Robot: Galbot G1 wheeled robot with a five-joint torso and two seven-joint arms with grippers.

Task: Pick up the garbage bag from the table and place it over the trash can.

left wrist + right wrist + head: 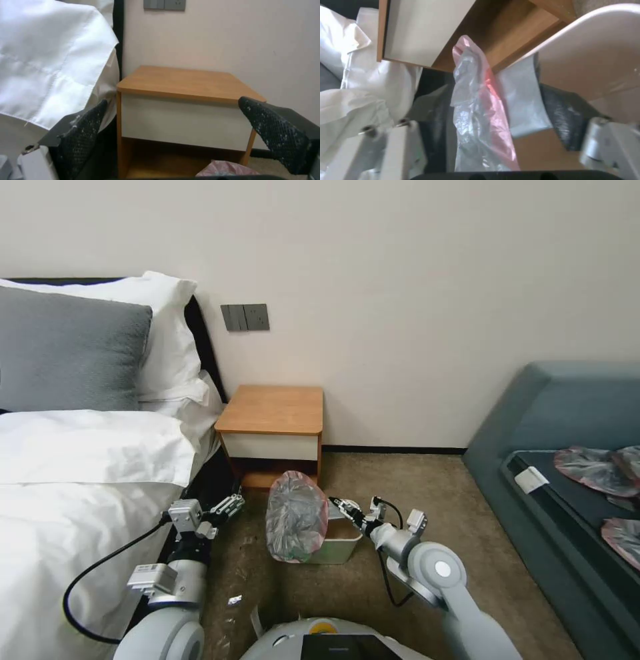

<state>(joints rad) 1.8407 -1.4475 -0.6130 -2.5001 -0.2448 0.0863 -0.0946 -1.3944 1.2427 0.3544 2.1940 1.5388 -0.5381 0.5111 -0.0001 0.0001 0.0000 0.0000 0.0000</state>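
So I'm parked low on the carpet [373, 473] with the garbage bag [295, 517] standing bunched up on the trash can [339, 543], draped over its left end, right in front of the table [273, 410], whose wooden top is bare. My right gripper [338, 505] sits at the bin's rim at about 3 o'clock from the bag, pretty much touching the plastic, but from my head camera I honestly can't tell if the fingers are clamped or loose. The right wrist camera gets way closer: it catches the pink-red rim and crinkly grey film of the bag [476, 112] hanging between the cream bin wall [596, 55] and the table's white drawer front [420, 27], though that doesn't settle the grip either. My left gripper [231, 505] hangs at roughly 9 o'clock from the bag, near the bed [80, 473], and its wrist camera shows what the head view can't: both black textured fingers [83, 135] spread wide with nothing between them, table [186, 85] straight ahead. Room-wise: plain wall with a grey switch panel [245, 317] at 12 o'clock, and a blue-grey sofa [567, 407] off at 3 o'clock with flat pinkish bags [593, 470] lying on it.
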